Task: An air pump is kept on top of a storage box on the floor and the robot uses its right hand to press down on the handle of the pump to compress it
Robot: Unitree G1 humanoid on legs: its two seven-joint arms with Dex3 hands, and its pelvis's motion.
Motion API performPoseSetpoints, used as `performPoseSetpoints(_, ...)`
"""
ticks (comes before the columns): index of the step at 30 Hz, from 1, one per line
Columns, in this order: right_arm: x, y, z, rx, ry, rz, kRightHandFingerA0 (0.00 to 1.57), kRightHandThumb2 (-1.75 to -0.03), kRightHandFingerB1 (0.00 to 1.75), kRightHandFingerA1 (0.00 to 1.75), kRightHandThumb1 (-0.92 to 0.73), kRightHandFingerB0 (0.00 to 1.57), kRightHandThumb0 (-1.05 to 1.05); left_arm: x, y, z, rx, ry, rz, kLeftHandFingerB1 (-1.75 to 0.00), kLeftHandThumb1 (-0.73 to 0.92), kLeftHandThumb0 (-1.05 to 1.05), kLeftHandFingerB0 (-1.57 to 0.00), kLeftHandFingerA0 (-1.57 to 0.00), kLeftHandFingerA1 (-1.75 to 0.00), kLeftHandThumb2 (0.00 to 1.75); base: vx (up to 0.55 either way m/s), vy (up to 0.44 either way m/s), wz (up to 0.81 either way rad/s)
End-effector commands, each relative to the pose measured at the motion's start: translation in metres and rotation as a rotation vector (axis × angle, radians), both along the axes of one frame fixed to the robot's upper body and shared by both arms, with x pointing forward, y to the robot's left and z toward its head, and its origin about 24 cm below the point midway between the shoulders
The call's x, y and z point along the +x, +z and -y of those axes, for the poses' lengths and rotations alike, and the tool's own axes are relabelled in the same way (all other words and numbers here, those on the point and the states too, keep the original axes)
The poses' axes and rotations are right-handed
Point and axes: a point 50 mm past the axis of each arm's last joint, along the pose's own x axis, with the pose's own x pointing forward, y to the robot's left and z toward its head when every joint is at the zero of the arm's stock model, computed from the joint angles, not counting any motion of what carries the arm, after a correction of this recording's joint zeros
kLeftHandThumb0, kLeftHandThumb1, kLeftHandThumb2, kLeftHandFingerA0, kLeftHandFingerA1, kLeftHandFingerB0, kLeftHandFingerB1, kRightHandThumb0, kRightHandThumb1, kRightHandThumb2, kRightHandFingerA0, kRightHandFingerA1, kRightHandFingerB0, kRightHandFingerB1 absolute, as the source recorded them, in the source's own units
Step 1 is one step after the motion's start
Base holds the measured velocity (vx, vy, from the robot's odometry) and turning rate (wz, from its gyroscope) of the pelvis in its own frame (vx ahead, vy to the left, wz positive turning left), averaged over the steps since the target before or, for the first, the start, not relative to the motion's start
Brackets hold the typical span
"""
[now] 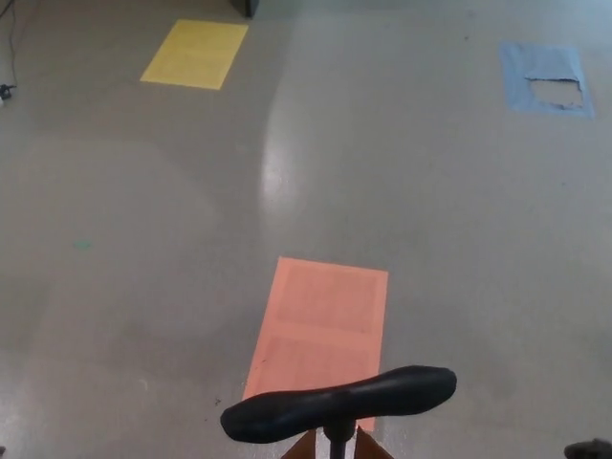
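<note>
Pump handle (339,404), black and smooth, stretches across the bottom centre of the head view, a rounded bar thicker towards both ends and tilted slightly up to the right. A thin black shaft (337,442) drops from its middle to the bottom edge, between brown shapes that may be the box (308,449) beneath. Nothing touches the handle. Behind it, a salmon rectangle (320,330) lies flat on the glossy grey floor (430,220). Farther off, a yellow rectangle (196,54) sits at upper left and a torn blue one (545,78) at upper right. A small dark shape (588,448) shows at the bottom right corner; whether it is a hand, I cannot tell.
</note>
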Motion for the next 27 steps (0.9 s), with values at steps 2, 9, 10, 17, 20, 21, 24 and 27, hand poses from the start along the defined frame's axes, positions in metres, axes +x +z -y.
performPoseSetpoints(2,-0.007,0.000,0.011,-0.030,-0.046,0.020,0.22,-0.67,0.28,0.34,-0.91,0.17,-0.62,-0.006,0.000,-0.005,-0.004,-0.040,-0.034,-0.30,0.74,-0.53,-0.23,-0.28,-0.33,0.63,0.00,0.000,0.00)
performPoseSetpoints(9,0.023,0.050,0.030,0.009,-0.461,0.682,0.33,-0.67,0.34,0.37,-0.88,0.33,-0.69,-0.007,0.001,-0.007,-0.004,-0.040,-0.023,-0.29,0.77,-0.56,-0.21,-0.26,-0.32,0.63,0.00,0.000,0.00)
performPoseSetpoints(10,0.024,0.055,0.030,0.028,-0.485,0.736,0.33,-0.67,0.34,0.37,-0.88,0.33,-0.69,-0.007,0.002,-0.008,-0.004,-0.039,-0.025,-0.29,0.77,-0.56,-0.21,-0.26,-0.32,0.63,0.00,0.000,0.00)
performPoseSetpoints(17,0.033,0.147,0.032,0.130,-0.453,1.390,0.31,-0.68,0.33,0.39,-0.92,0.34,-0.80,-0.005,0.002,-0.005,-0.013,-0.051,0.004,-0.29,0.79,-0.58,-0.21,-0.26,-0.33,0.64,0.00,0.000,0.00)
performPoseSetpoints(20,0.024,0.211,0.020,0.091,-0.287,1.617,0.26,-0.74,0.30,0.34,-0.92,0.24,-0.78,-0.002,0.005,-0.005,-0.004,-0.063,0.002,-0.29,0.79,-0.59,-0.21,-0.25,-0.32,0.64,0.00,0.000,0.00)
performPoseSetpoints(21,0.019,0.231,0.014,0.107,-0.230,1.680,0.25,-0.74,0.29,0.33,-0.92,0.22,-0.79,-0.001,0.005,-0.005,-0.002,-0.064,0.002,-0.29,0.79,-0.59,-0.22,-0.26,-0.32,0.64,0.00,0.000,0.00)
performPoseSetpoints(24,0.003,0.300,-0.007,0.117,-0.033,1.884,0.28,-0.69,0.28,0.30,-0.90,0.22,-0.79,0.002,0.008,-0.006,0.000,-0.055,0.013,-0.29,0.79,-0.59,-0.23,-0.26,-0.32,0.64,0.00,0.000,0.00)
performPoseSetpoints(27,-0.012,0.347,-0.027,0.154,0.155,1.976,0.26,-0.67,0.28,0.29,-0.88,0.20,-0.81,0.001,0.009,-0.007,0.003,-0.055,0.012,-0.29,0.78,-0.58,-0.23,-0.27,-0.33,0.63,0.00,0.000,0.00)
